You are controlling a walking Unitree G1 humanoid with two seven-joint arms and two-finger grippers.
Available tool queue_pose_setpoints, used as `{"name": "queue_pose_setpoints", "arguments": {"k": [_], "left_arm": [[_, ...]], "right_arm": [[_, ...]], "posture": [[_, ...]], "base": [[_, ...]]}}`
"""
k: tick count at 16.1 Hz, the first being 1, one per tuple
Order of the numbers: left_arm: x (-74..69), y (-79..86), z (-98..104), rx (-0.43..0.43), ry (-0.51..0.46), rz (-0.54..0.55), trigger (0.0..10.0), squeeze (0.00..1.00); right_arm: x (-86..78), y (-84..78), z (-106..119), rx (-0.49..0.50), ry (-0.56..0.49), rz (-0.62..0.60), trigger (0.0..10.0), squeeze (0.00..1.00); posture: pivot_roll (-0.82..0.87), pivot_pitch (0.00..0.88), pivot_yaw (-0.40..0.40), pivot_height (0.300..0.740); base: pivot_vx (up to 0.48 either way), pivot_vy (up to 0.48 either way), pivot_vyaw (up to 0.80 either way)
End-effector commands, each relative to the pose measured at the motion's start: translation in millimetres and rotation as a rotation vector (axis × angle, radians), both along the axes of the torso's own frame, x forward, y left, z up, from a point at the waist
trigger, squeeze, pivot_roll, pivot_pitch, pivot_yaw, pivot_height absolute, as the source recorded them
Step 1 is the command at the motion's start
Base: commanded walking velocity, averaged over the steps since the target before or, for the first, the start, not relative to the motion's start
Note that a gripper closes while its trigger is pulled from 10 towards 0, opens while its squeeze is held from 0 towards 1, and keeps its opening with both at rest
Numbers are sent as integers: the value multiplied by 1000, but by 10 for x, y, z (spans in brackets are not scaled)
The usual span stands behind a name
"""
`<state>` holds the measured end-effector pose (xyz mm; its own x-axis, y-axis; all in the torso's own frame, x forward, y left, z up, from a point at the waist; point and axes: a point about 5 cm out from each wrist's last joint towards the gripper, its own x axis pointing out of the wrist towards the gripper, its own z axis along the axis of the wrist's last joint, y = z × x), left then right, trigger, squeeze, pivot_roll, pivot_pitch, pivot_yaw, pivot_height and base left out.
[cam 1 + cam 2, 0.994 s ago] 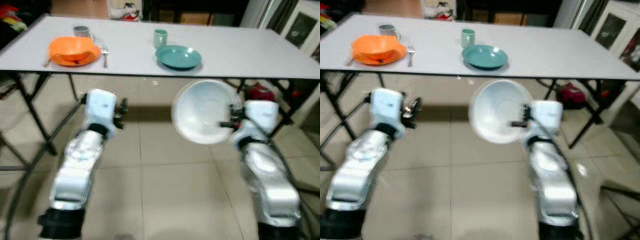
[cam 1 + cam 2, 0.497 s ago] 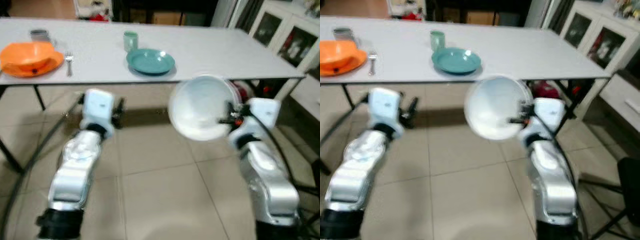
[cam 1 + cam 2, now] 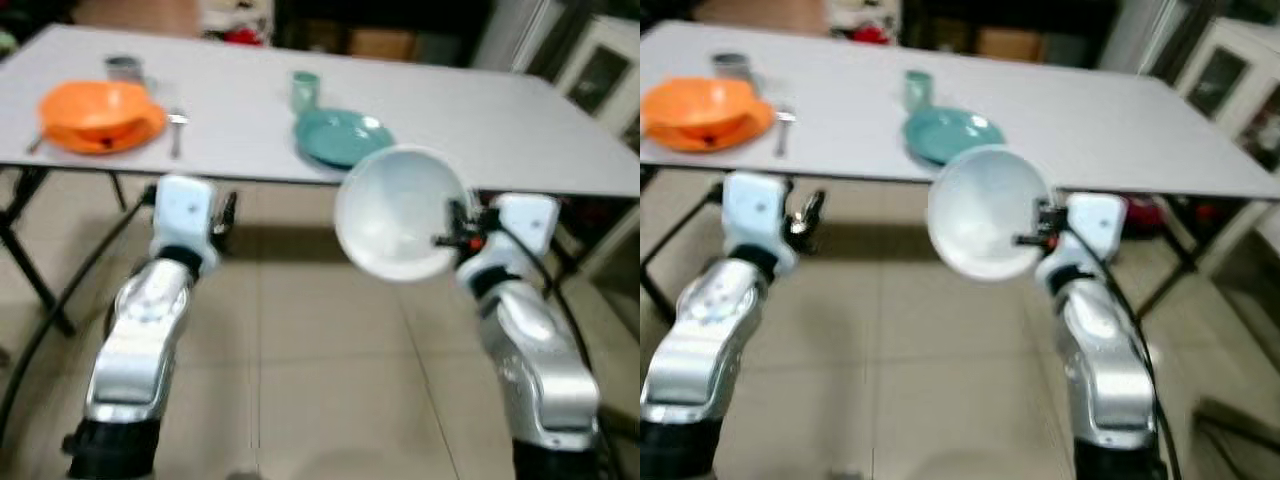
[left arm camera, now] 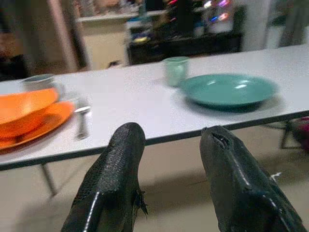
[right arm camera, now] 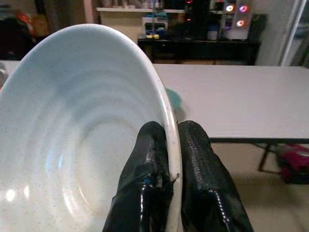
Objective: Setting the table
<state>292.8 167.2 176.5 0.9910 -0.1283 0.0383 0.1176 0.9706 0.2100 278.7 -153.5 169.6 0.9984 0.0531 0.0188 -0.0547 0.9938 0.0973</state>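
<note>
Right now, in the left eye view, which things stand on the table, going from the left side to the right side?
Orange bowl on its orange plate, with a grey mug behind it → fork → green cup → teal plate, partly covered by the white bowl that the right gripper holds.

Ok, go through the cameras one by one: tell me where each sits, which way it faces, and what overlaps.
Left eye view: head, facing forward-down at the table; both silver arms show.
Right eye view: same head, same scene.
Left wrist view: along the left gripper, open, toward the teal plate and orange bowl.
Right wrist view: along the right gripper, clamped on the white bowl rim.
Shared: both wrists see the table.
</note>
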Motion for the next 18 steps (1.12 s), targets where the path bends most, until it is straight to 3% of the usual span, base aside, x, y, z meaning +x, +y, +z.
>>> {"name": "queue_pose_setpoints", "arguments": {"k": [1,18], "left_arm": [[-8,-124,12,-2,-6,-52,10000,0],[-20,-147,7,4,-3,-80,10000,0]], "right_arm": [[-27,-187,81,4,-47,-85,10000,0],[-17,-179,21,44,-10,-49,10000,0]], "posture": [[85,0,-92,740],[93,0,-86,740]], "base": [[364,0,0],[381,0,0]]}}
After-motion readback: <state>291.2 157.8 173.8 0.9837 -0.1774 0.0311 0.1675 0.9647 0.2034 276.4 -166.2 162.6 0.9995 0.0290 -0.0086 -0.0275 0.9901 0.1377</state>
